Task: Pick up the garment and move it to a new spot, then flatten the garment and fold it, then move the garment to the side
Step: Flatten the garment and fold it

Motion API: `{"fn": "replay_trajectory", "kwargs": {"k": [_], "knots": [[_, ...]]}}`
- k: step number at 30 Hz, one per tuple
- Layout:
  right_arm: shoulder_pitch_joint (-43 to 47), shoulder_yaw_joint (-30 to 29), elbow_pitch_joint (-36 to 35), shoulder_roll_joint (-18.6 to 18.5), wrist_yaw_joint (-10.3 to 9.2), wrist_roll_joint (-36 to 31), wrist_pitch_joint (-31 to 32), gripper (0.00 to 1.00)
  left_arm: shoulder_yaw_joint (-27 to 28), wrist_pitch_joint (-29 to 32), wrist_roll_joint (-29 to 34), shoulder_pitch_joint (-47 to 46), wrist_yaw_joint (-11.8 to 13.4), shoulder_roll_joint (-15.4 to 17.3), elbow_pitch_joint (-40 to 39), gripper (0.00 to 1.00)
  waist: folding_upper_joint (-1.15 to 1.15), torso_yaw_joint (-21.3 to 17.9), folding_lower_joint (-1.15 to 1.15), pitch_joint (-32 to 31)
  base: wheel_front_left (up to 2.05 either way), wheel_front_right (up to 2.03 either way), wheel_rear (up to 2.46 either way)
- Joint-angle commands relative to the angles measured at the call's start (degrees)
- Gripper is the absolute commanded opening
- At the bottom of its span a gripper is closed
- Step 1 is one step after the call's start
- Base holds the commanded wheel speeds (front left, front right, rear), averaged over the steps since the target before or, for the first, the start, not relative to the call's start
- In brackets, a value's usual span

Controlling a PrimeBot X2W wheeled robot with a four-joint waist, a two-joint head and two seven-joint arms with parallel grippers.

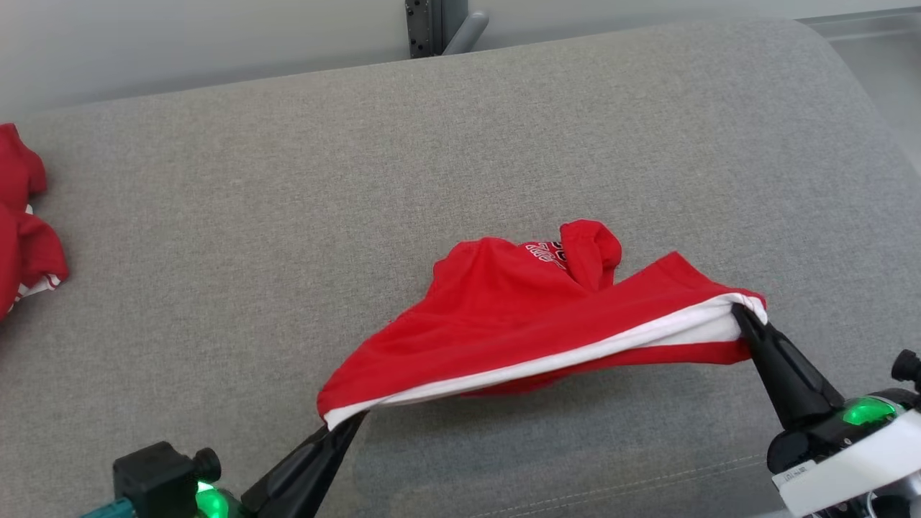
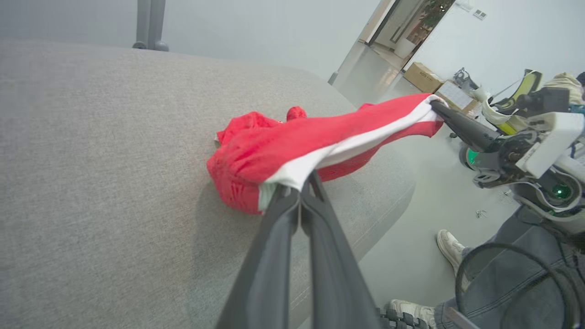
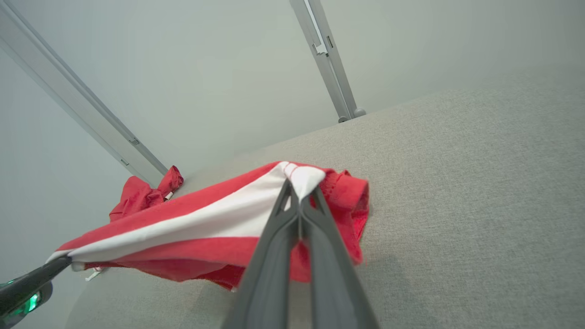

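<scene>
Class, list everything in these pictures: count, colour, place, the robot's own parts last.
garment: one, red with white band, front edge lifted off cushion
second garment: one, red, crumpled at cushion's far left
cushion: one, grey, under both garments
metal rails: two, grey, behind cushion
cardboard box: one, brown, on far floor
person's shoes: two, white, floor beside cushion
left fingers: two, dark, shut on band's left end
right fingers: two, dark, shut on band's right end

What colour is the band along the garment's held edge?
White band on red garment; right wrist view best.
</scene>
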Motion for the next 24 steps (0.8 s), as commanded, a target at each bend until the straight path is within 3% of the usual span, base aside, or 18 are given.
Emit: {"fn": "replay_trajectory", "kwargs": {"k": [1,6,11,14,18,19,20,21,24], "knots": [[1.37,-1.43,-2.29,0.00,-0.09,1.89,0.37,0.00,1.46,-0.13,-0.39,0.85,1.29,1.78,-3.46,0.00,0.00,0.04,0.00,0.35,0.00,0.00,0.00],[3.20,-5.84,-7.20,-0.72,-0.10,5.47,1.08,0.00,5.00,0.25,-1.45,0.89,3.53,5.60,-12.42,0.00,0.00,0.48,0.00,1.63,0.00,0.00,0.00],[-0.27,-7.85,-10.60,-1.60,-0.10,7.91,3.20,0.00,8.83,2.78,-2.20,-3.39,3.89,9.17,-16.89,0.00,0.00,1.23,0.00,5.57,0.00,0.00,0.00],[-6.38,-7.23,-11.61,-3.18,-0.10,9.25,6.55,0.00,12.02,5.29,-3.17,-9.24,2.00,11.15,-17.74,0.00,0.00,1.97,0.00,9.68,0.00,0.00,0.00],[-20.94,-4.45,-9.42,-4.24,-0.06,11.16,12.99,0.00,16.65,9.76,-7.24,-20.56,-2.62,12.88,-13.99,0.00,0.00,3.19,0.00,15.77,0.00,0.00,0.00],[-20.94,-4.45,-9.42,-4.24,-0.06,11.16,12.99,0.00,16.65,9.76,-7.24,-20.56,-2.62,12.88,-13.99,0.00,0.00,3.19,0.00,15.77,0.00,0.00,0.00],[-30.87,-3.05,-5.86,-3.47,-0.06,11.07,16.52,0.00,18.44,12.60,-10.05,-28.31,-5.01,12.04,-9.33,0.00,0.00,3.91,0.00,19.14,0.00,0.00,0.00],[-30.87,-3.05,-5.86,-3.47,-0.06,11.07,16.52,0.00,18.44,12.60,-10.05,-28.31,-5.01,12.04,-9.33,0.00,0.00,3.91,0.00,19.14,0.00,0.00,0.00],[-48.47,-1.32,3.13,-0.27,-0.06,6.39,19.98,0.00,18.98,16.81,-10.18,-42.45,-7.29,8.88,1.22,0.00,0.00,4.86,0.00,23.75,0.00,0.00,0.00]]}}
